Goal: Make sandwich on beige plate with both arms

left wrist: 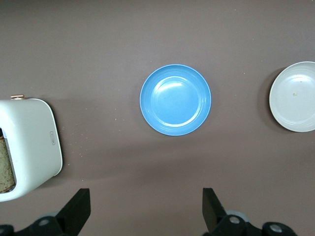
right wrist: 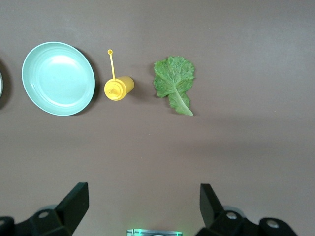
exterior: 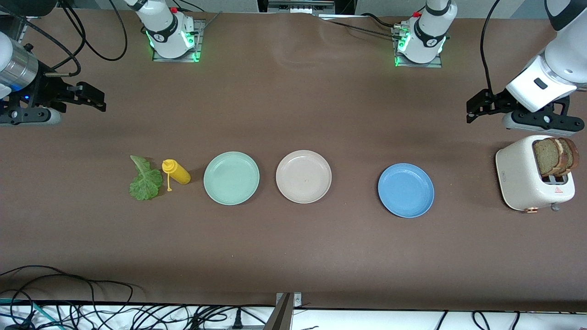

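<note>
Table [exterior: 293, 105]: plates [exterior: 303, 176], toaster [exterior: 527, 181], lettuce [exterior: 146, 181], bottle [exterior: 176, 172].

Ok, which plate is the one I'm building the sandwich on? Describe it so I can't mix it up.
Three round plates sit in a row across the brown table. The target is the middle one, the pale pinkish-beige matte plate, between the mint-green plate toward the right arm's end and the blue plate toward the left arm's end. It is the only plate that is neither green nor blue.

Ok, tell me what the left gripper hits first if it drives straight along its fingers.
Probably bare table, short of the blue plate. The open left gripper looks down at it in its wrist view; depth is uncertain.
</note>
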Motion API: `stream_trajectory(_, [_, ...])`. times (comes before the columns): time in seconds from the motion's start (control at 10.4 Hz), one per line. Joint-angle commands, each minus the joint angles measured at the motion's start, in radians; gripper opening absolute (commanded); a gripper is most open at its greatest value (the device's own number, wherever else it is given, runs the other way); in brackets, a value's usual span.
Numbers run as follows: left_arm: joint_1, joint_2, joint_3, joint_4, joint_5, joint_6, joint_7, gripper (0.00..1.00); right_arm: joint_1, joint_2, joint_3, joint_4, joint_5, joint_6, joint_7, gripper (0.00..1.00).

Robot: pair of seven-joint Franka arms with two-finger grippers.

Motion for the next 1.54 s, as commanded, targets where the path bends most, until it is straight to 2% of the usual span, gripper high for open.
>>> stream_trajectory(0.0, [0.009, -0.001, -0.010, 0.012, 0.020, -0.016, 0.014, 1.00, -0.011, 0.011, -0.004, 0.020, 0.002, -0.014, -0.048, 1.00])
stream_trajectory(0.19, [0.009, 0.000, -0.007, 0.012, 0.020, -0.016, 0.014, 1.00, -0.010, 0.016, -0.014, 0.020, 0.003, -0.018, -0.062, 1.00])
stream_trajectory(0.48, [0.009, -0.001, -0.007, 0.012, 0.020, -0.013, 0.015, 1.00, -0.011, 0.011, -0.027, 0.020, 0.074, -0.027, -0.065, 1.00])
stream_trajectory(1.44, [0.009, 0.000, -0.007, 0.013, 0.020, -0.016, 0.014, 1.00, -0.002, 0.008, -0.010, 0.017, 0.063, -0.049, -0.062, 1.00])
